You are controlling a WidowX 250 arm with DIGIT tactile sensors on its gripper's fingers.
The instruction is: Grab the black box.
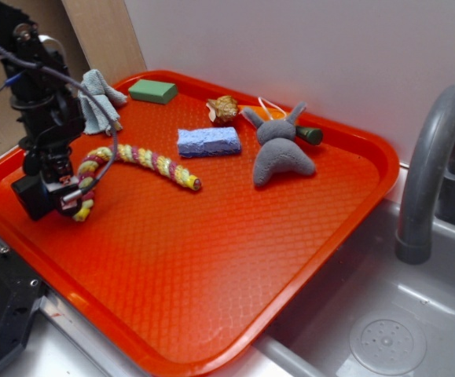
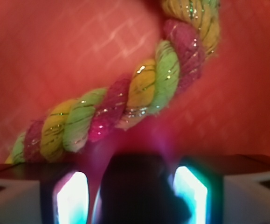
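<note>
Exterior: the gripper was seen low over the tray, at the rope's near end, with the black box pinched at its tip. Sponge, plush and green block lay beyond the rope.

Wrist: the box was clamped between the lit fingers, just beside the rope.

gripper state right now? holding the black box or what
gripper: shut on the black box, just above the orange tray, beside the braided rope.
</note>
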